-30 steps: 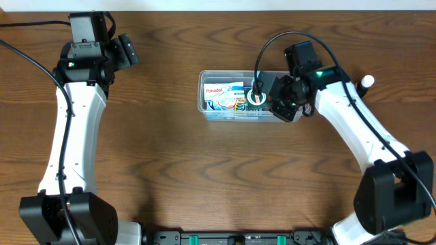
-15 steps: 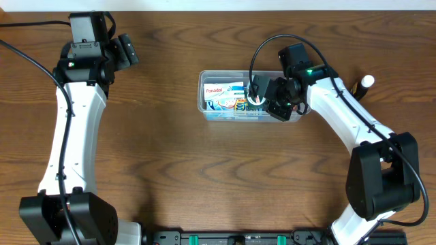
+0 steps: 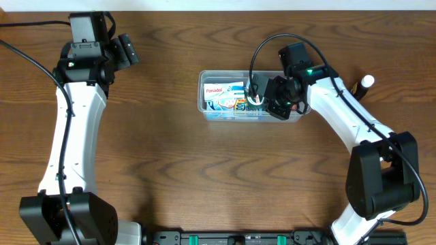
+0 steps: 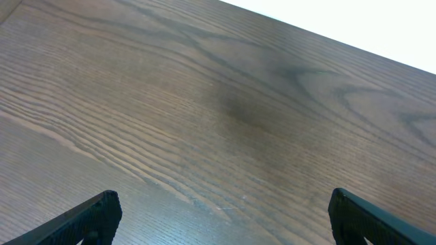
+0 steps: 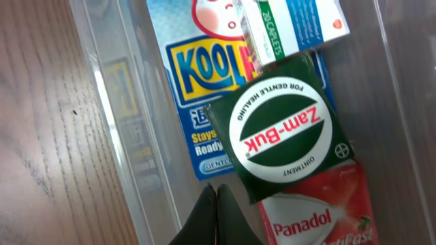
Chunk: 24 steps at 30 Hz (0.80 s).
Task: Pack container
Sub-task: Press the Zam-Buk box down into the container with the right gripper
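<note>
The clear plastic container (image 3: 202,102) stands at the table's back centre. It holds a red Panadol box (image 3: 214,90), a blue Kool pack (image 3: 225,104) and a green Zam-Buk box (image 3: 255,100). My right gripper (image 3: 267,104) hangs over its right half. In the right wrist view the gripper (image 5: 216,216) is shut and empty, its tips inside the container wall (image 5: 126,136), just left of the Zam-Buk box (image 5: 283,133) and the Panadol box (image 5: 317,214). The Kool pack (image 5: 197,75) and a white caplet box (image 5: 293,24) lie beyond. My left gripper (image 3: 127,51) is open and empty at the far left, over bare wood (image 4: 225,224).
A small white-capped bottle (image 3: 366,82) stands on the table to the right of the container, behind the right arm. The table's far edge (image 4: 327,37) runs just beyond the left gripper.
My right wrist has shifted a little left and back over the container's right end during the first half second, then held still. The left arm has not moved.
</note>
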Available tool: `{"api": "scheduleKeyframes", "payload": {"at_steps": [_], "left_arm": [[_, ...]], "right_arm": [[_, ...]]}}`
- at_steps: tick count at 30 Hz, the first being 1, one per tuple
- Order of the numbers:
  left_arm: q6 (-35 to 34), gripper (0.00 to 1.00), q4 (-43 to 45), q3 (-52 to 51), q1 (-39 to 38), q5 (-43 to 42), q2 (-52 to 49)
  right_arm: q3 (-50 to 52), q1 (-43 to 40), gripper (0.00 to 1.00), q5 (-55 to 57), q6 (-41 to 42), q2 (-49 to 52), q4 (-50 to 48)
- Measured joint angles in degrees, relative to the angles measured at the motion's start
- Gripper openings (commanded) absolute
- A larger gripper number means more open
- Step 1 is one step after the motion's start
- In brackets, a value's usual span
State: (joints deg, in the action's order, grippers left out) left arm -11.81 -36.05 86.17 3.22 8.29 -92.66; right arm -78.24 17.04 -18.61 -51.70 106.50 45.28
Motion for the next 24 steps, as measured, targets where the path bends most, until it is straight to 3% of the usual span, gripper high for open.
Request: {"api": "scheduleKeyframes", "payload": {"at_steps": [24], "left_arm": [[0.0,0.98,0.0,0.0,0.0,0.0,0.0]], "right_arm": [[0.0,-1.55,0.01,-1.33,0.2,3.72,-4.68]]}}
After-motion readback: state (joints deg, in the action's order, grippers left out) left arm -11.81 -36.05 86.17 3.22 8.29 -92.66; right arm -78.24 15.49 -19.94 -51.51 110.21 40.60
